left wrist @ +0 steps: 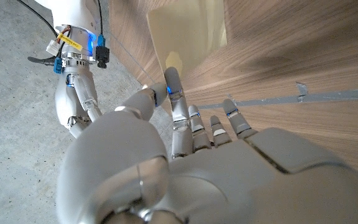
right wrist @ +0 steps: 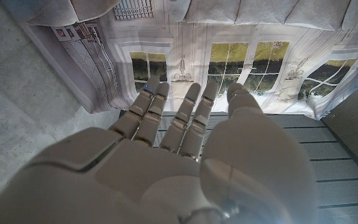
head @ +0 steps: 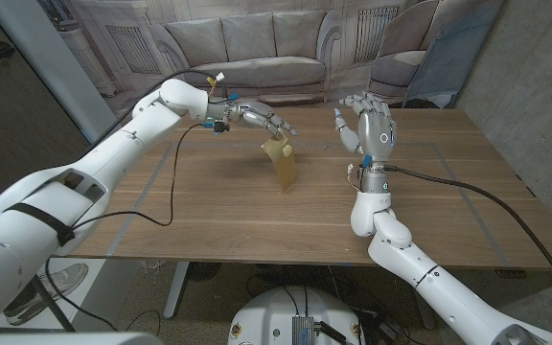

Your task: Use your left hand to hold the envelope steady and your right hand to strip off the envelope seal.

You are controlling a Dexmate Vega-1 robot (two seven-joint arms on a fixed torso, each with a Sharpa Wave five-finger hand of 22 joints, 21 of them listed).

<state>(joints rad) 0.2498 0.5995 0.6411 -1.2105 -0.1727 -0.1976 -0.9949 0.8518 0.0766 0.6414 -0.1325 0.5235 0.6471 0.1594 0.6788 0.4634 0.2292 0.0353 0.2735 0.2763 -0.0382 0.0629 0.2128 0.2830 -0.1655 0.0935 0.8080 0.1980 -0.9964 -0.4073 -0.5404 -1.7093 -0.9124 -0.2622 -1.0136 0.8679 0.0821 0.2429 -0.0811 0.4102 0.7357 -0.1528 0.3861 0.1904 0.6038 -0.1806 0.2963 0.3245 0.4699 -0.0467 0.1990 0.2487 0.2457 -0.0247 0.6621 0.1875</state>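
The envelope (head: 281,163) is a tan, kraft-coloured paper piece, narrow and slightly curled, hanging above the table (head: 429,211) near its middle and casting a faint shadow on the wood. Its long axis runs roughly up and down in the head view, top end at the left robot hand (head: 262,120) and lower end tilted a little toward the robot's right. The left robot hand pinches that top end between its fingertips, the arm reaching in over the far left part of the table. The right robot hand (head: 367,123) is raised upright just to the right of the envelope, apart from it, fingers spread and holding nothing.

The left wrist view gives the envelope (left wrist: 188,37) from close by: a pale yellowish smooth sheet with a rounded corner, seen against the wood grain, with the left robot hand's (left wrist: 185,155) fingers (left wrist: 176,93) reaching toward it; the grip itself is hard to make out there. The right wrist view looks past the right robot hand (right wrist: 179,155), fingers extended side by side, to a printed backdrop (right wrist: 260,62) of windows
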